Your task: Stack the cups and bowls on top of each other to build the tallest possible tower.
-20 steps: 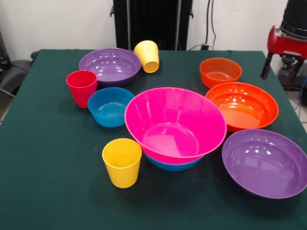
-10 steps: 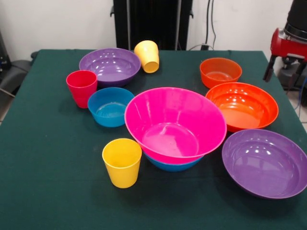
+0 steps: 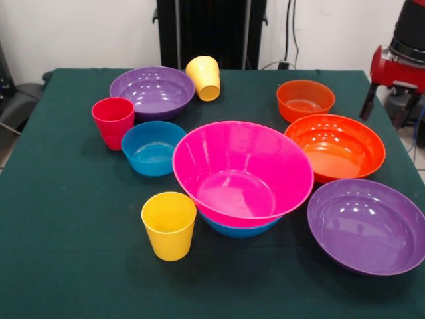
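Tower: so far it's only the big pink bowl [image 3: 243,171] sitting tilted in a blue bowl [image 3: 240,229], mid-table. You can see just a sliver of that blue one under the pink rim.

Change: nothing on the table moved since half a second ago. Your gripper [image 3: 387,108] did shift a little, its fingers sit slightly lower than before.

Gripper: off at the right edge, past the green table [image 3: 66,252], hanging free. Both black fingers [image 3: 366,104] are spread with a clear gap, holding and touching nothing.

Cups: yellow cup [image 3: 169,225] upright just beside the pink bowl's near-left side. Red cup [image 3: 113,122] upright at the left, beside the loose small blue bowl [image 3: 152,147]. Second yellow cup [image 3: 204,78] lies tipped against the far purple bowl [image 3: 151,92].

Other bowls: small orange bowl [image 3: 305,100] at the back right, large orange bowl [image 3: 335,147] in front of it, close to the pink rim. Second purple bowl [image 3: 366,226] at the near right, flat on the table.

Look: all glossy plastic, you get lamp glare inside the bowls.
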Robot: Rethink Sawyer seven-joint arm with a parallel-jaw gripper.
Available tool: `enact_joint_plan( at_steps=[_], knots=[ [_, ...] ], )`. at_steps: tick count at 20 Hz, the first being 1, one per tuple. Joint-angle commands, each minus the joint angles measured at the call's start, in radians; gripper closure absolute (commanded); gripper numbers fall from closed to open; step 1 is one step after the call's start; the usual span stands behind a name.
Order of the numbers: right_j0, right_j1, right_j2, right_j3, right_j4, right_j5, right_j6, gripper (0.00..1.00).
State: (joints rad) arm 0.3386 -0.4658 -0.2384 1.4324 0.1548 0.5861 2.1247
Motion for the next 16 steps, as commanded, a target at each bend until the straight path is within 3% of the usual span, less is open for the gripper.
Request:
enact_joint_plan(
  at_steps=[1, 16],
  knots=[
    [-0.012, 0.09, 0.058, -0.06, 0.022, 0.0, 0.167, 0.0],
    [0.008, 0.141, 0.028, -0.157, 0.034, 0.087, 0.183, 0.0]
  ],
)
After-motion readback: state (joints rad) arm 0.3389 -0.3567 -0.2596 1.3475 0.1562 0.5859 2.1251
